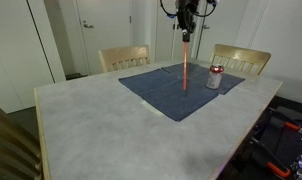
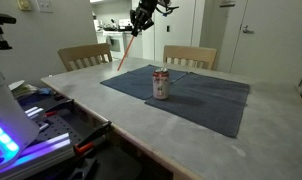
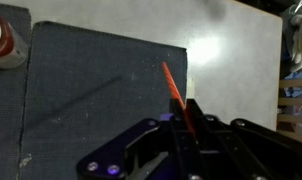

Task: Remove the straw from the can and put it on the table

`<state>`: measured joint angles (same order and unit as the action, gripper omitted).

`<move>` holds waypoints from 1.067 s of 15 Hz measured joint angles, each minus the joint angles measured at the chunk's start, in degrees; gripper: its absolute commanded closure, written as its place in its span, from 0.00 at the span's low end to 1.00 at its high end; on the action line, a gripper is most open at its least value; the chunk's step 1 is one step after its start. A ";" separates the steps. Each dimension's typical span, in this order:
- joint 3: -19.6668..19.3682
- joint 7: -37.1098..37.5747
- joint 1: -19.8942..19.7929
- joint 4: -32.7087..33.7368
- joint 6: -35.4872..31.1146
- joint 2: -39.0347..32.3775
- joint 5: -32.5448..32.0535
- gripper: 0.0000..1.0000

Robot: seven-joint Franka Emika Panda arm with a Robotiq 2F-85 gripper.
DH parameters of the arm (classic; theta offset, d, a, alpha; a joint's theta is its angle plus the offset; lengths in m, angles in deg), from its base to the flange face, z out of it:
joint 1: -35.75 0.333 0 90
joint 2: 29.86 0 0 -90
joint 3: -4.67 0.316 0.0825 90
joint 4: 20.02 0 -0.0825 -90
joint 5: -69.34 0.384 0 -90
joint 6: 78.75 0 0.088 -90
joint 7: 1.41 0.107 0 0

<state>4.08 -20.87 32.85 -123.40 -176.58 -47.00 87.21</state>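
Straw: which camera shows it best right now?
An exterior view: the straw hangs upright from the tool, its lower part bright against the dark blue cloth. In an exterior view it slants thin across a cluttered background. The wrist view shows it foreshortened, running out from the tool.

Room's bright and evenly lit, looks like from overhead, so shadows are soft: the can (image 2: 162, 84) drops just a faint dark patch on the cloth (image 2: 206, 102) in an exterior view, and in the wrist view the straw (image 3: 173, 88) throws a thin diagonal shadow across the fabric. That wrist shot also has a blown-out glare spot on the table (image 3: 213, 45), and the gripper (image 3: 189, 118) up close is blurry. Everything's low-res and a bit mushy, plus a blue-purple LED glow (image 2: 5, 140) sits in a bottom corner of an exterior view.
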 measured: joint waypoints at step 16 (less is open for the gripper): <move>-0.22 0.84 -2.20 6.12 -12.64 -9.15 -6.12 0.27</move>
<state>3.87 -20.03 30.65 -117.28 -189.21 -56.15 81.09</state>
